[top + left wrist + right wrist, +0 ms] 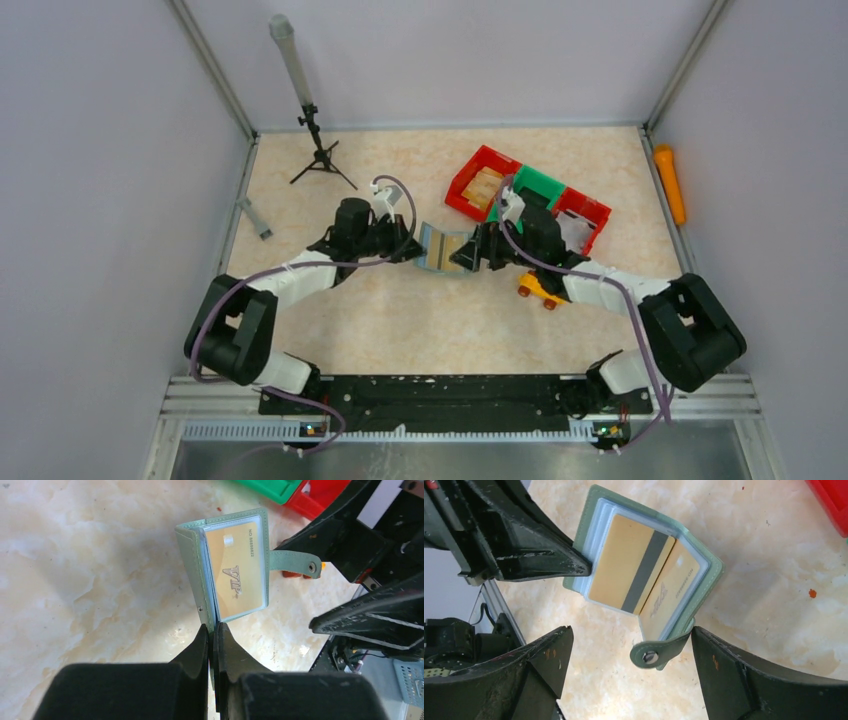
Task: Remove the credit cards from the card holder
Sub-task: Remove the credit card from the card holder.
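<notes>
The grey-green card holder (443, 249) is held open in the air over mid-table between both grippers. My left gripper (410, 247) is shut on one cover of the card holder (192, 560), its fingertips (213, 630) pinching the edge. A tan-gold credit card (235, 572) marked VIP sits in a clear sleeve. In the right wrist view the card holder (704, 587) shows two credit cards, one back side out with a dark stripe (631, 570), one VIP (671, 592). My right gripper (631, 630) is open, and the snap tab (651, 655) hangs between its jaws, touching the right finger. It also shows in the top view (472, 250).
Red and green bins (530, 195) stand just behind the right gripper. A yellow toy car (540, 290) lies beside the right arm. An orange tool (668, 182) lies at the right wall. A small tripod (318, 150) and a grey piece (255, 218) are at the left.
</notes>
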Robot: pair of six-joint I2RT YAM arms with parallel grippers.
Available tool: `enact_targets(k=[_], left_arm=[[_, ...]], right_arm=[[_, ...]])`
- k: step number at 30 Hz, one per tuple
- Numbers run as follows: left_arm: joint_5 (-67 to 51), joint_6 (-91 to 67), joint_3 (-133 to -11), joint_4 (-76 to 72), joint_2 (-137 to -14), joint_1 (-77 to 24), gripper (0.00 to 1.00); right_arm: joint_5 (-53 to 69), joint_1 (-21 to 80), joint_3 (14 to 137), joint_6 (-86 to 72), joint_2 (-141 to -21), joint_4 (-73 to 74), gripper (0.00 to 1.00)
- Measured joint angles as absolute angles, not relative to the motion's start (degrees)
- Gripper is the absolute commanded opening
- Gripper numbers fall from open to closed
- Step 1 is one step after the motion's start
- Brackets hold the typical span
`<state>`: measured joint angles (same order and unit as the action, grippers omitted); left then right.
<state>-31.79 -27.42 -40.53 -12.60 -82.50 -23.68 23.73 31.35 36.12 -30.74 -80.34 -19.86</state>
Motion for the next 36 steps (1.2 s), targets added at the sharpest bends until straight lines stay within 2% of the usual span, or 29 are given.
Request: enact_targets(k=[8, 17, 26, 36], left_arm=[[-30.3, -26.4, -42.1, -8.9, -85.7, -25.7, 0.00], [-31.1, -26.7, -43.2, -8.9, -88.7, -26.3, 0.00], [-33.6, -27.4, -44.6, -9.6, -91.2, -26.3, 0.00], [-28.4, -27.1, -47.2, -5.5, -92.1, -26.7, 0.00]], right_arm=[[26.2, 31.4, 33.6, -31.2, -87.3, -29.0, 0.94], [26.0, 31.9, 35.0, -31.1, -94.1, -28.8, 0.93], [26.0, 32.1, 35.4, -31.3, -95.3, -29.3, 0.94], [22.9, 32.4, 35.4, -31.0, -94.9, -27.3, 0.60]])
